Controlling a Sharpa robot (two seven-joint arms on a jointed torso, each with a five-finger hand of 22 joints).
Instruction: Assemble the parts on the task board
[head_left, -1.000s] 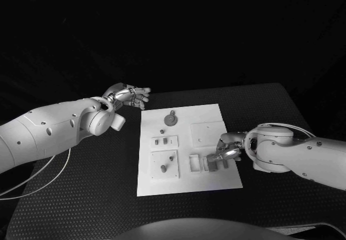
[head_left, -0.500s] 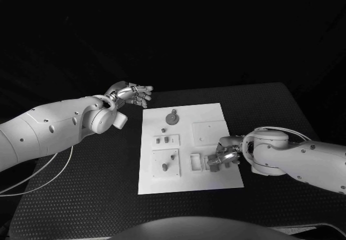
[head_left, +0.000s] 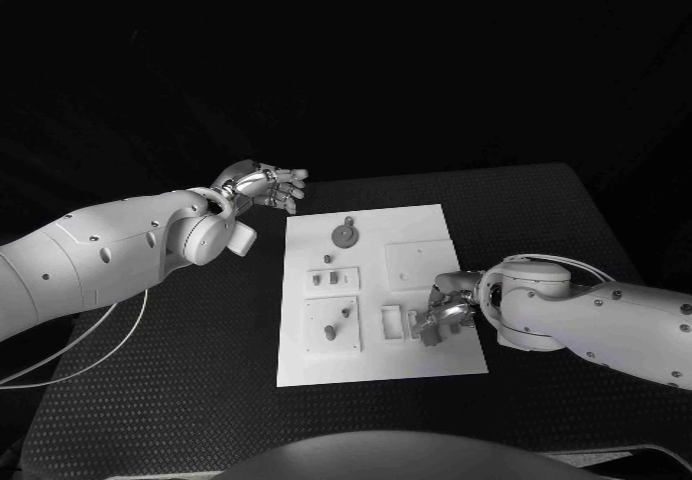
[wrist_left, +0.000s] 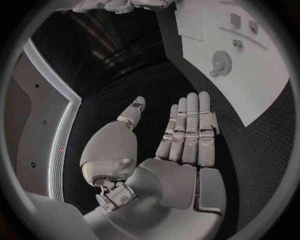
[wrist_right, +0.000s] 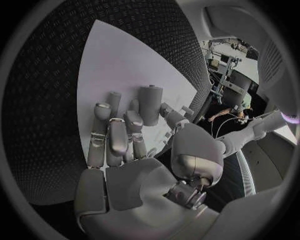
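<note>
A black textured table (head_left: 173, 400) stands in a dark, unlit room.

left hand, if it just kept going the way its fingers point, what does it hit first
Probably the table top: the left hand is open beside the task board's far left corner, fingers stretched out over bare black table. The way down to it looks free, though its height above the table is unclear.

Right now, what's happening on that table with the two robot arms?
The robot is working at the white task board on the black table. Its right hand is down at the board's near right part, fingers around a small grey part; whether that part is seated cannot be told. Its left hand hovers open beyond the board's far left corner, holding nothing.
</note>
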